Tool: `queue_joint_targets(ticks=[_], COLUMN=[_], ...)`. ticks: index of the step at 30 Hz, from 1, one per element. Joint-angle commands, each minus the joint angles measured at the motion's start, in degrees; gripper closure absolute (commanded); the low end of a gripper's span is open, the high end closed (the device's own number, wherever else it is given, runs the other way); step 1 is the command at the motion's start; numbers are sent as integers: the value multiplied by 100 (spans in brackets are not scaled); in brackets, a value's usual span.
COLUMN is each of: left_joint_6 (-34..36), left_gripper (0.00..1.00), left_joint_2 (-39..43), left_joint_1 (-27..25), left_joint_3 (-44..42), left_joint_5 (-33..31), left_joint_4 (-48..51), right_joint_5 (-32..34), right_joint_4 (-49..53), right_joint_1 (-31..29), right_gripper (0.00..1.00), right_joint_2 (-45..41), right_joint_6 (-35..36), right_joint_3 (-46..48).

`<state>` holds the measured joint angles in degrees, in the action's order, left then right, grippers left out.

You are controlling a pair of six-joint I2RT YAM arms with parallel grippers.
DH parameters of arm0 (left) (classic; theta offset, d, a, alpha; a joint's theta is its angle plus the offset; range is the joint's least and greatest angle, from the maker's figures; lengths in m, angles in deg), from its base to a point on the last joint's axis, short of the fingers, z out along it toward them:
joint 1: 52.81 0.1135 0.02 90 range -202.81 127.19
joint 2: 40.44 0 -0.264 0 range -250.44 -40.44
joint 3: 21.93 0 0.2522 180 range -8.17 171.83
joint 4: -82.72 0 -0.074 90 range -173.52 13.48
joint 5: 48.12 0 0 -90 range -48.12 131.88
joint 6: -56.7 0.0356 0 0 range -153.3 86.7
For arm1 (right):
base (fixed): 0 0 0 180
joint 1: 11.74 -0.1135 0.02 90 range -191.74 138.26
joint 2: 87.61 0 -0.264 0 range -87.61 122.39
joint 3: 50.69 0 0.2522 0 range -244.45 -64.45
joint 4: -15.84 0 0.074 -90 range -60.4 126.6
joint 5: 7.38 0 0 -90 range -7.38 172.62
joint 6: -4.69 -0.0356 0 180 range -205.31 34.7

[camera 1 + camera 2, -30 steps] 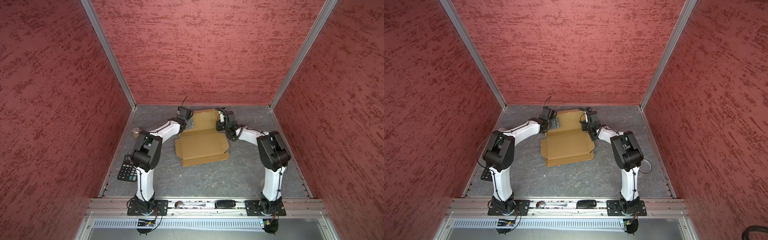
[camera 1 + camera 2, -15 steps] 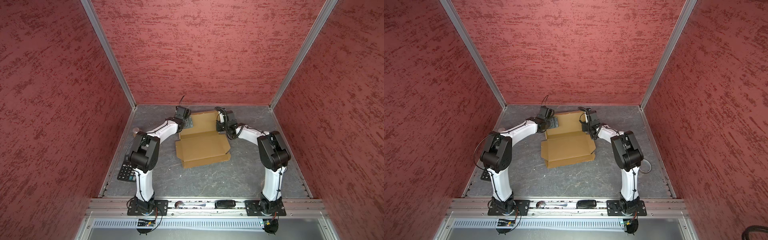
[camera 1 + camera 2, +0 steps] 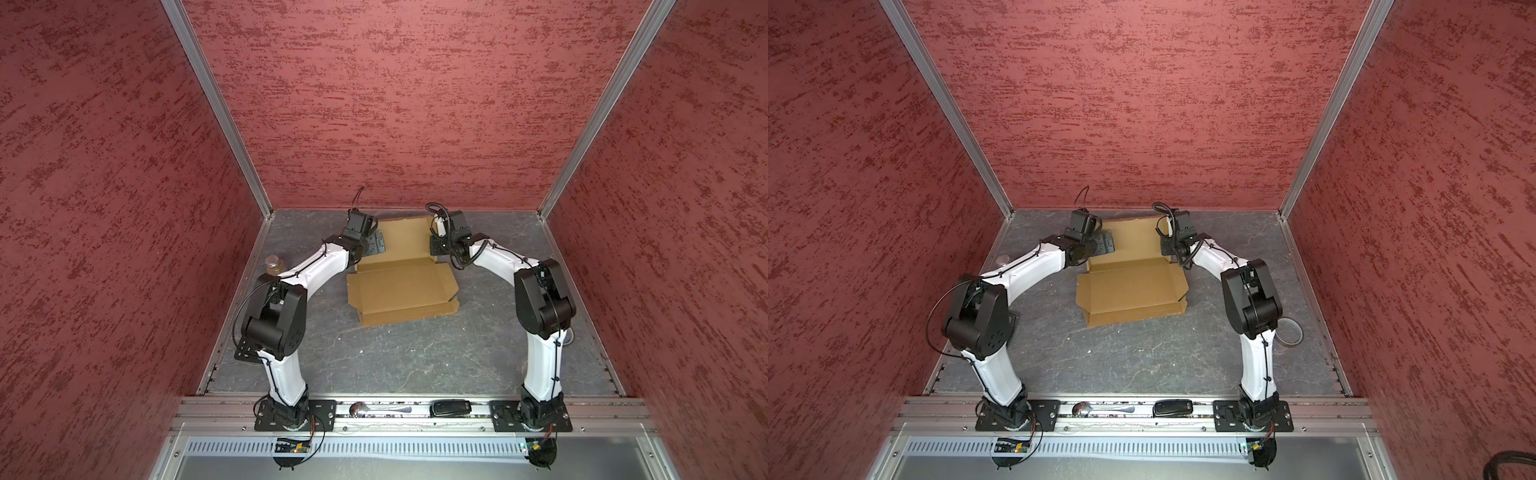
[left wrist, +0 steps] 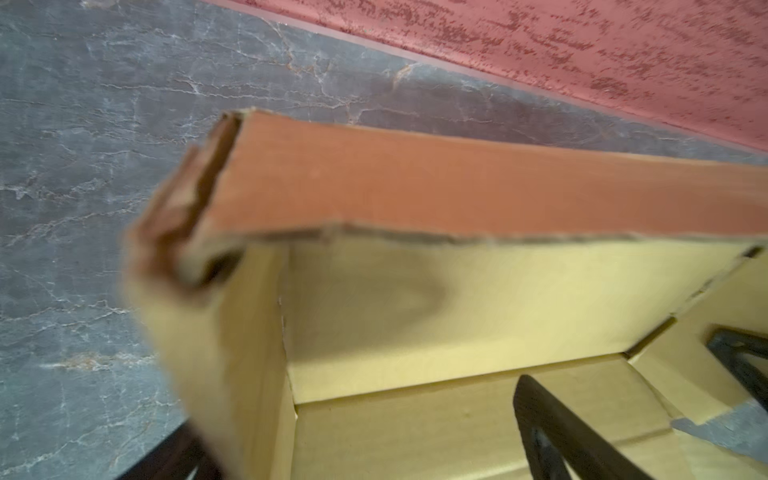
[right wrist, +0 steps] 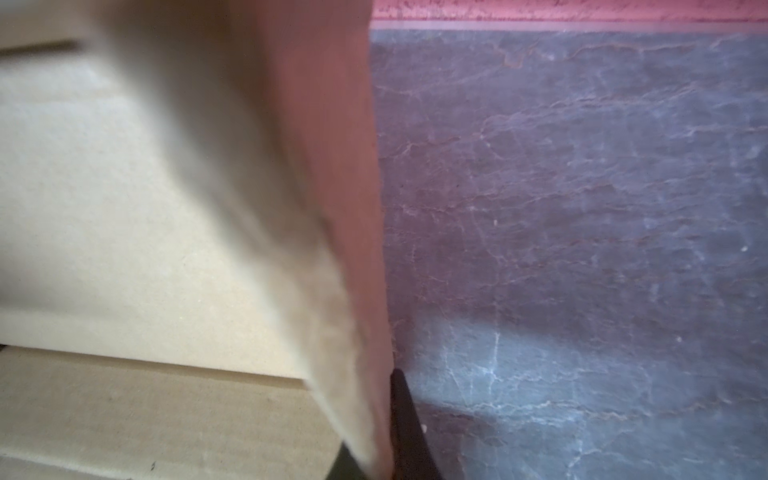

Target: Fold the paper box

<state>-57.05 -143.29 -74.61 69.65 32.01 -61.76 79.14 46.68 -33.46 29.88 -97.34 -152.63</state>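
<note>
Where the front rail (image 3: 415, 417) runs, a spoon (image 3: 376, 409) and a small black gadget (image 3: 451, 407) lie near each other. Past them is the gray counter (image 3: 395, 357), with a calculator (image 3: 245, 353) partly under the left arm (image 3: 316, 270) and a jar (image 3: 274, 266) by the left wall (image 3: 124, 208). Toward the back, in the middle, sits the paper box (image 3: 401, 291), near part flat, far walls standing up. At its far left the left jaws are wide apart, one on each side of a box wall. At its far right the right jaws are pinched tight on a flap.
</note>
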Motion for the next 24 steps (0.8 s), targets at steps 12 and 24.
queue_joint_targets(ticks=[12, 24], left_joint_6=[-167, -7], left_gripper=[0, 0], left_joint_2=[1394, 2577], left_joint_1=[38, 326], left_joint_3=[-604, -1026], left_joint_5=[561, 715], left_joint_4=[-137, 177], right_joint_5=[-91, -102], right_joint_4=[2216, 3975], right_joint_1=[-43, -43], right_gripper=[100, 100], right_joint_2=[443, 877], right_joint_6=[-115, -98], right_joint_3=[-1240, -2276])
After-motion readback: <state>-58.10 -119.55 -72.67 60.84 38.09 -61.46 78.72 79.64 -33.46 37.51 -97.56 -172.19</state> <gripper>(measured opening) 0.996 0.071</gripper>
